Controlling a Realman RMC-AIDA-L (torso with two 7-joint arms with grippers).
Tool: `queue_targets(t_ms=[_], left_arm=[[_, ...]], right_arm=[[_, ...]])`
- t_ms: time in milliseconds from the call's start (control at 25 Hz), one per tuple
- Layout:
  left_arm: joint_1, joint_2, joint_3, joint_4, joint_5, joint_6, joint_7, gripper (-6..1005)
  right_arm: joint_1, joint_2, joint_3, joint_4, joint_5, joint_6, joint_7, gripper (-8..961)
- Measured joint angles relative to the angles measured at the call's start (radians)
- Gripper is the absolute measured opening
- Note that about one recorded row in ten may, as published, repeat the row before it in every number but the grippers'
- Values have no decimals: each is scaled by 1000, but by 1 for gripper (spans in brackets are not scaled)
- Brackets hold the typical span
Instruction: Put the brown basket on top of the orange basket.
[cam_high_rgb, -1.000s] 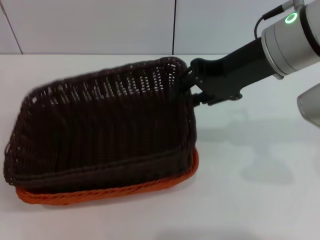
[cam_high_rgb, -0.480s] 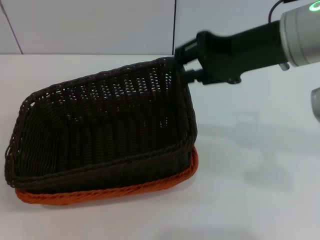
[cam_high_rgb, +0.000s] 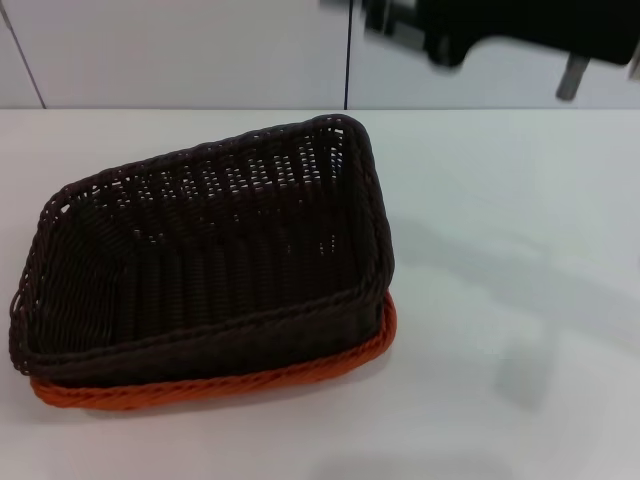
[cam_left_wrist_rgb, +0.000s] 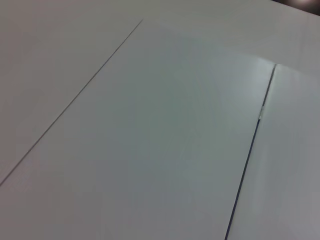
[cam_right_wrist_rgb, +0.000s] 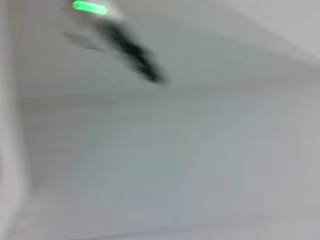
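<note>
Both baskets, brown basket (cam_high_rgb: 205, 255) atop orange basket (cam_high_rgb: 215, 383), lie below right tool (cam_high_rgb: 385, 17).

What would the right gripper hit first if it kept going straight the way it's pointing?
Probably nothing: the right gripper, high at the head view's top edge, points left above the dark brown woven wicker basket, toward the white wall panels. Depth is unclear.

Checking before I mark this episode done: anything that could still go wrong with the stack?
1. The brown basket sits skewed in the orange basket, its far right corner riding high; it may rock or slide rather than seat.
2. The right end effector is well clear of that raised corner; only a low retreat path could clip it.
</note>
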Motion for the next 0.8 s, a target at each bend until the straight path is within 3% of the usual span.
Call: queue_targets(t_ms=[160,360,560,800], left_arm=[[15,0,4,-9,9,-13,4,512],[23,0,15,-9,14,-23,5,512],[27,0,17,-10,14,-29,-1,512],[21,0,54,0,14,-14,20,512]], right_arm=[[-134,1,-115,14,293,-256,-7,427],[-209,0,-134,67,603,-414,-8,427],[-213,-1,-84,179,819,-457,-10,427],[-149,-3,13,429,1061,-436,-36,427]])
